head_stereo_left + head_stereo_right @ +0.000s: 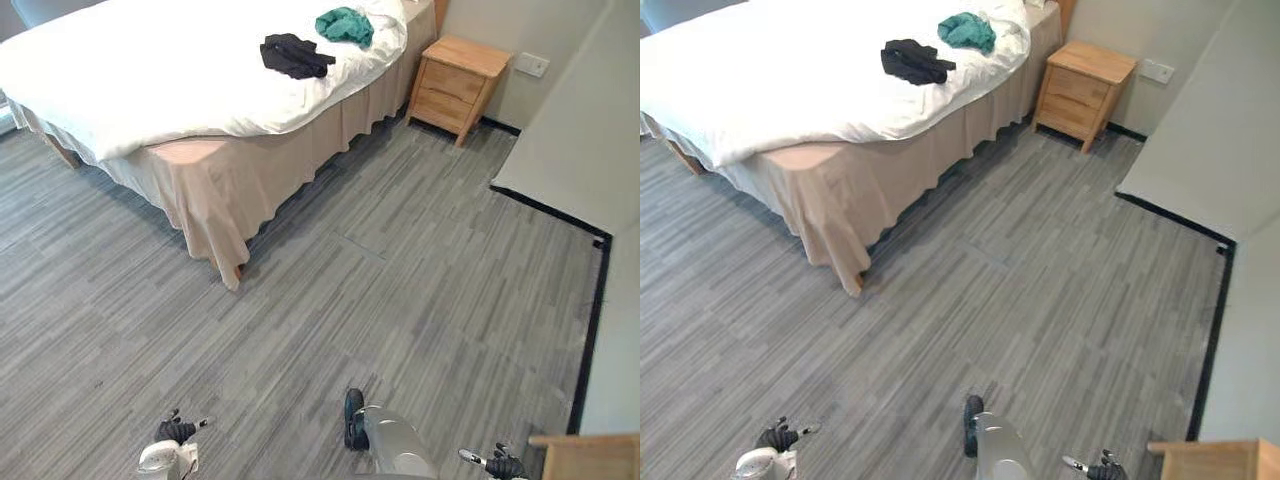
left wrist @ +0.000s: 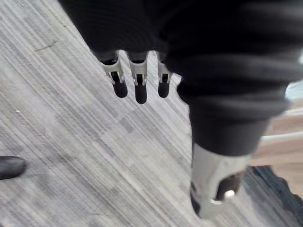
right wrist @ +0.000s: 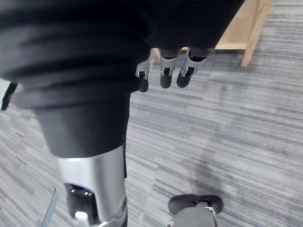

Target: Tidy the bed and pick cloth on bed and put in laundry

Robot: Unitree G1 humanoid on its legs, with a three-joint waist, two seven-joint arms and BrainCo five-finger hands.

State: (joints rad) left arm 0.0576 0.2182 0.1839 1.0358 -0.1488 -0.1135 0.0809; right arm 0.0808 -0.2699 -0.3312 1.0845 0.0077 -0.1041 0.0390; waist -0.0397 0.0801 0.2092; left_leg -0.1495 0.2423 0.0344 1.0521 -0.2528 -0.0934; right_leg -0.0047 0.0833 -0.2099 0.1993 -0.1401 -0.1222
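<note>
Grey floor (image 1: 400,300) below relaxed robot hands (image 1: 176,432) (image 1: 503,465)

Grey plank floor (image 1: 400,300) w/ 1 wood nightstand (image 1: 458,88) nr wall (image 1: 500,25).

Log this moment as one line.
stage: nothing picked yet | black cloth, green cloth: on bed | left hand: open, empty | right hand: open, empty

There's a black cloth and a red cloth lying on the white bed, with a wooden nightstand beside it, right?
Not red: the left eye view shows a teal cloth near the black cloth on the white bed, wooden nightstand beside it.
</note>
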